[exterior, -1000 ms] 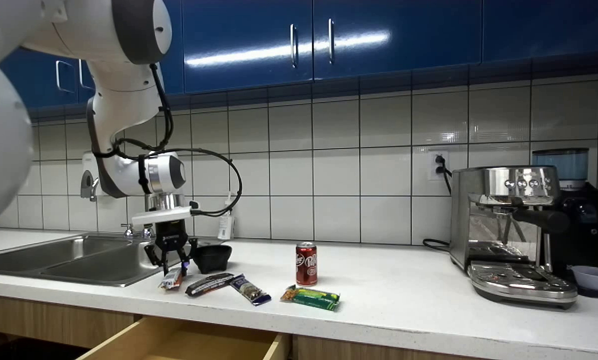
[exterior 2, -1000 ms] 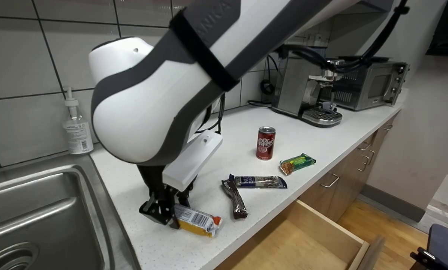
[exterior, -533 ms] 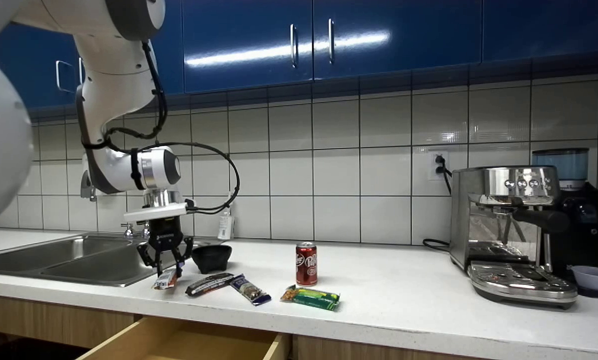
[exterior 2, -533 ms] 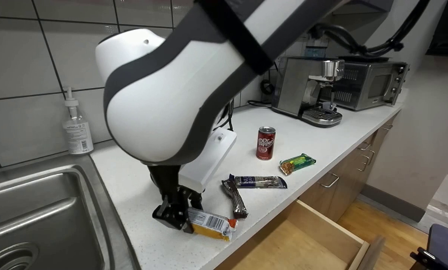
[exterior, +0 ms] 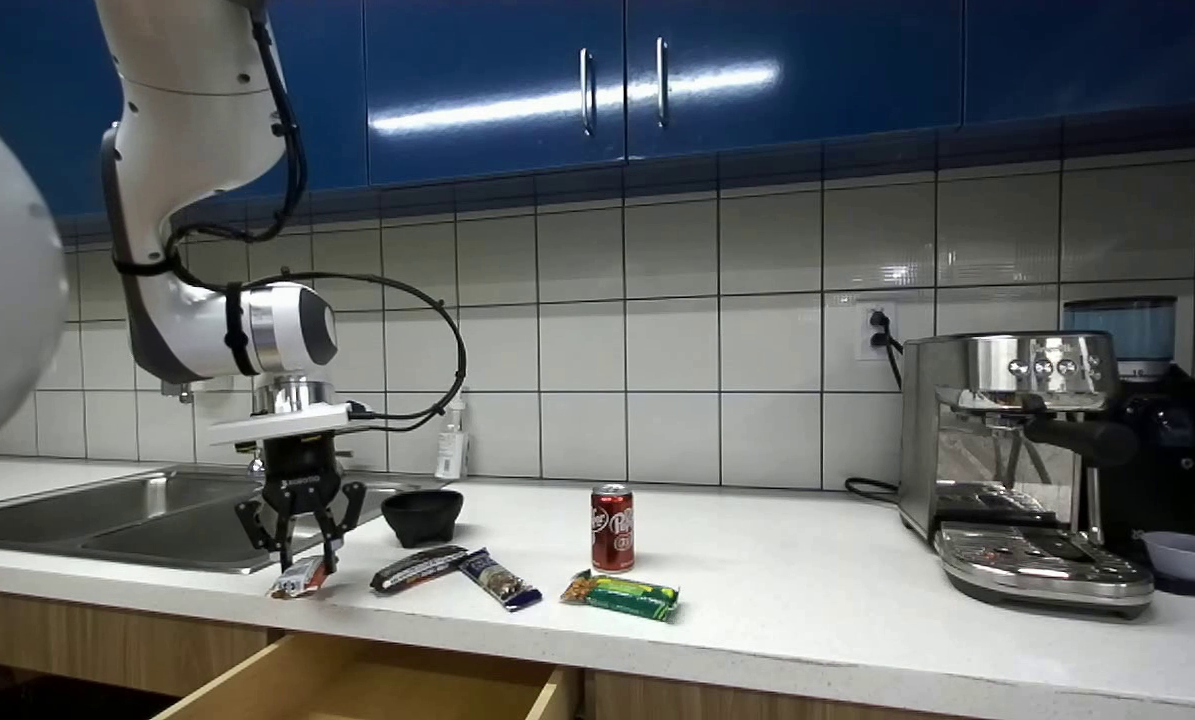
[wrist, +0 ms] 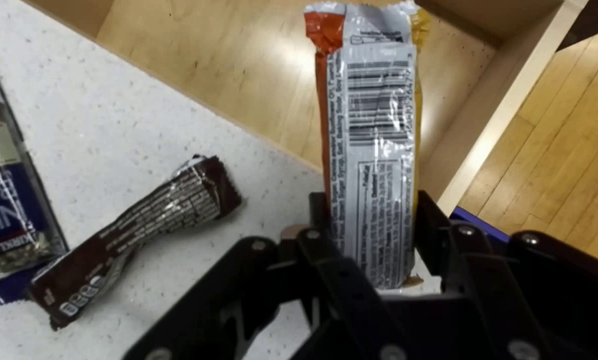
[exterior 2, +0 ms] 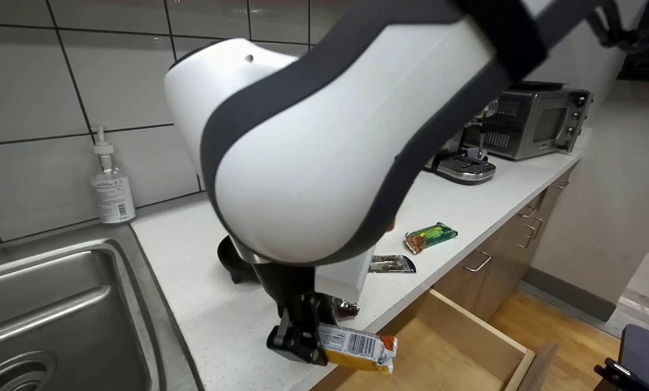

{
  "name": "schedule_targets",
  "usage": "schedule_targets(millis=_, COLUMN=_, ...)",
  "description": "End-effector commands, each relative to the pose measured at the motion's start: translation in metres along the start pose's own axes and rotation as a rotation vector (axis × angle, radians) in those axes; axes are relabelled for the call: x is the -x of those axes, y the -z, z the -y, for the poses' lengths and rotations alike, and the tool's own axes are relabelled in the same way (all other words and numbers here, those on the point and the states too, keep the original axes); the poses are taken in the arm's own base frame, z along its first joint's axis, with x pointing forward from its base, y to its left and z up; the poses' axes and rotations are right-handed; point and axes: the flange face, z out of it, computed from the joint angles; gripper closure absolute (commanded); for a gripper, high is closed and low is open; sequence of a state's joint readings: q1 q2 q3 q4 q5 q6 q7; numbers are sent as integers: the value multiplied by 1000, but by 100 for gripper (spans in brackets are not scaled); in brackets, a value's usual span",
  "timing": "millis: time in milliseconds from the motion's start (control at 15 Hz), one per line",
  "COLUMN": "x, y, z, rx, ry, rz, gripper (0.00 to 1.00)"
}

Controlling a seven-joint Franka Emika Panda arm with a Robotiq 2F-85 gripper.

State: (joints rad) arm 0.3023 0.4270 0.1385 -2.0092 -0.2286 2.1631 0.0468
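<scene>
My gripper [wrist: 374,215] is shut on a wrapped snack bar [wrist: 371,110] with a grey barcode label and orange and yellow edges. The bar's sides touch both fingers, and its free end sticks out over the pulled-out drawer [wrist: 218,60]. In both exterior views the gripper [exterior: 307,562] points down by the counter's front edge, with the bar [exterior 2: 357,347] held near counter level. A brown-wrapped bar [wrist: 143,230] lies on the counter beside the gripper. Next to it is a blue nut bar [wrist: 6,185]. The forearm partly hides these two in an exterior view.
A green-wrapped bar [exterior: 621,596] and a red soda can [exterior: 613,530] sit further along the counter. Behind the gripper stands a black bowl [exterior: 423,517]. The steel sink [exterior 2: 47,296] lies to one side. A coffee machine [exterior: 1007,470] is at the far end.
The gripper has carried the bar towards the counter's front edge, and the bar's end now overhangs the drawer. The grip looks the same. The other items have not moved.
</scene>
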Motion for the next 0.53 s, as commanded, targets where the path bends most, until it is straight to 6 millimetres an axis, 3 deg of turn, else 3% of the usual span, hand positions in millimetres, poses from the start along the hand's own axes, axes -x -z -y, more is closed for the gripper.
schedule_targets(millis=0, x=37, y=7, z=11, rx=-13, ry=28, rz=7, gripper=81)
schedule_targets(millis=467, x=79, y=-14, z=37, rx=-81, ry=36, rz=118, gripper=81)
